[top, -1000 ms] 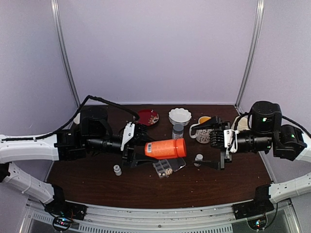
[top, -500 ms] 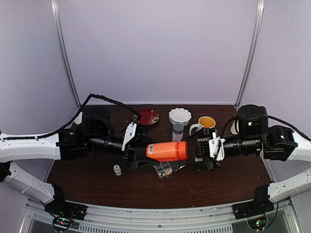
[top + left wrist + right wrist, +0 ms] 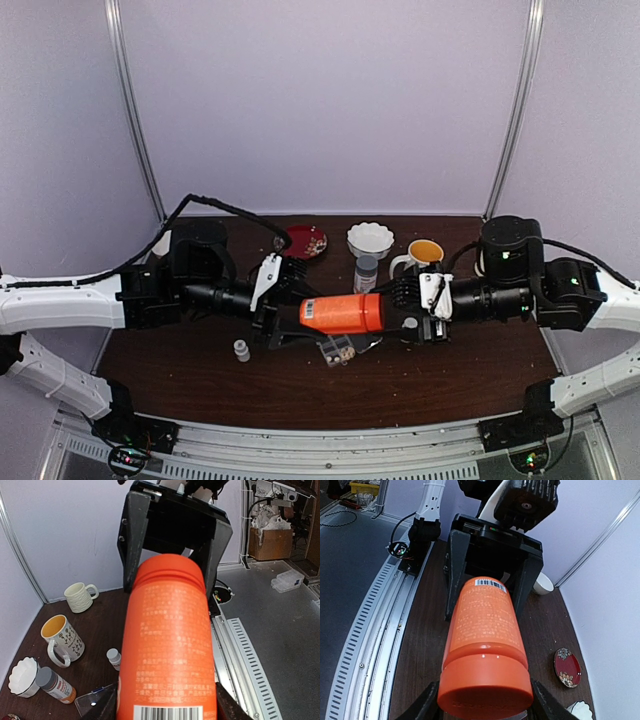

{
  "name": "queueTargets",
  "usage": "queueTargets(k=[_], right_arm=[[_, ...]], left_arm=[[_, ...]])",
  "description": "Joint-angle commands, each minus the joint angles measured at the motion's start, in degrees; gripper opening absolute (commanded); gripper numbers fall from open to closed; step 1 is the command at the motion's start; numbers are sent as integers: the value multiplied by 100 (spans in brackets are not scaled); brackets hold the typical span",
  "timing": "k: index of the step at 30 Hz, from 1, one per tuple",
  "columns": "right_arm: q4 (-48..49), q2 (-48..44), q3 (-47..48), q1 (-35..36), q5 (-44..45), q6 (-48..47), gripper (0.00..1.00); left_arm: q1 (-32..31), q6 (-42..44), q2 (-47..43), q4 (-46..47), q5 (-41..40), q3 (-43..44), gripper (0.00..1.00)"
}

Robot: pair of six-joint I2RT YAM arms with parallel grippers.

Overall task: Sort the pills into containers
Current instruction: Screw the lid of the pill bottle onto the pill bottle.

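**Change:** my right pincer (image 3: 395, 308), a second ago spread wide and off to the right, has swung in and narrowed onto the cap of the orange bottle (image 3: 342, 312). I judge uncapping comes next; nothing is poured yet.

**Right pincer:** partly closed, fingers pressed to the cap's sides.

**Left pincer** (image 3: 300, 312)**:** partly closed, clamped on the bottle's base end, holding it level above the counter (image 3: 300, 385).

**Lower centre, nearest:** clear pill box (image 3: 340, 348), a few pills (image 3: 345, 352) in its cells, just below the bottle.

**Lower left:** small white bottle (image 3: 241, 349).

**Upper centre, farther:** grey-capped bottle (image 3: 367, 270), mug (image 3: 420, 255), white bowl (image 3: 370, 239), red dish (image 3: 305, 241).
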Motion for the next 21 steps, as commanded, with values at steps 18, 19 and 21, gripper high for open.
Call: queueTargets(k=[18,19,21], right_arm=[[585,-229,-212,23,-44,9041,0],[615,-206,-246,21,-104,9370,0],[914,-184,-405,21,-225,10045,0]], left_arm=[[4,637,192,152,-320,356,0],[2,662,191,152,-370,363,0],[-2,732,192,125,-469,378,0]])
